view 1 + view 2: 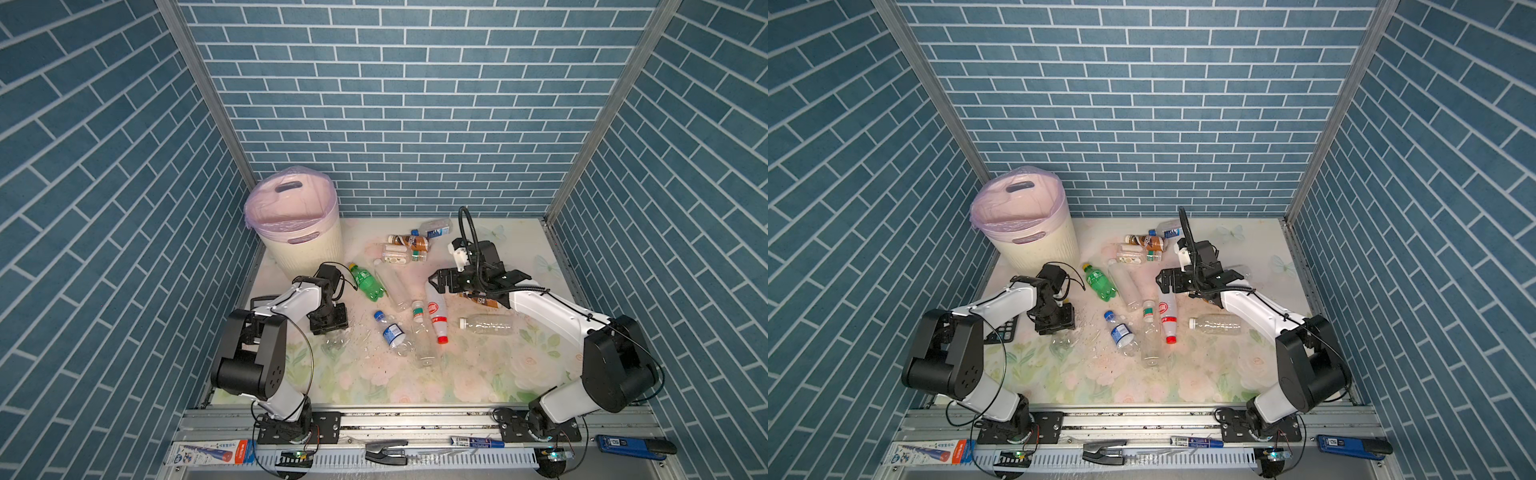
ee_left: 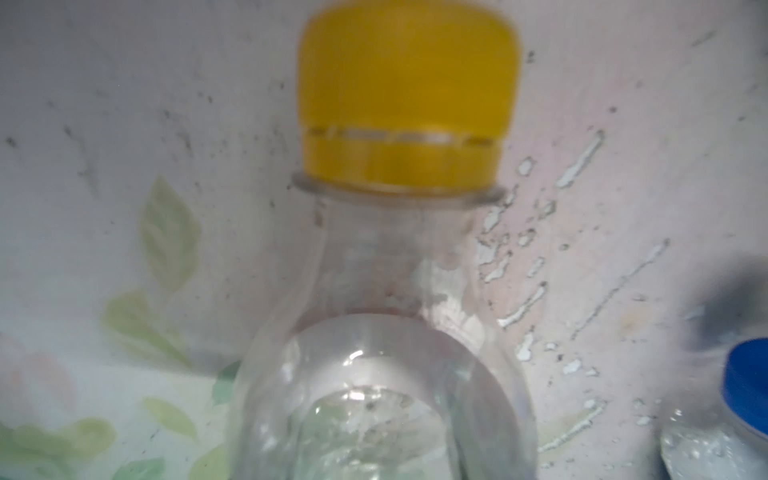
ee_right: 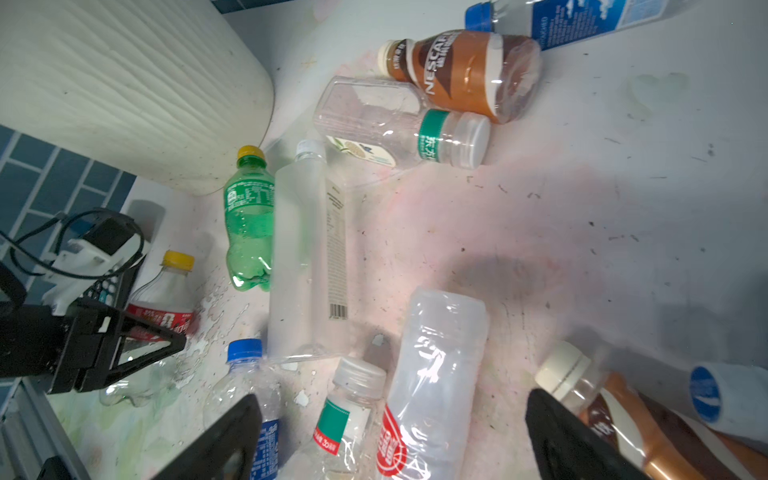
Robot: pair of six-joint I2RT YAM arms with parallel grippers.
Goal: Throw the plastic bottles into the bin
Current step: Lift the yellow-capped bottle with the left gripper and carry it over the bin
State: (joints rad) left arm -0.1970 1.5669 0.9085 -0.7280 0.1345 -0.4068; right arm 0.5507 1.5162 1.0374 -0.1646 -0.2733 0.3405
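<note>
On the flowered table (image 1: 457, 382) the bin (image 1: 305, 245) stands at the ten o'clock corner. The plastic bottles (image 1: 368, 282) lie strewn from centre towards twelve. The right gripper (image 3: 392, 399) hovers spread wide over a white bottle (image 3: 440, 353). The left gripper (image 1: 330, 328), at nine, is down over a clear yellow-capped bottle (image 2: 374, 374); whether its jaws pinch it I cannot tell. It looks empty, so probably light, slick and easily dented: take it mid-body, gently.

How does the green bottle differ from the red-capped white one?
The green bottle is see-through green with a yellow cap; the white bottle is milky with a red cap. The green bottle's cap points toward the bin, the white bottle's toward the front. Both lie on their sides.
</note>
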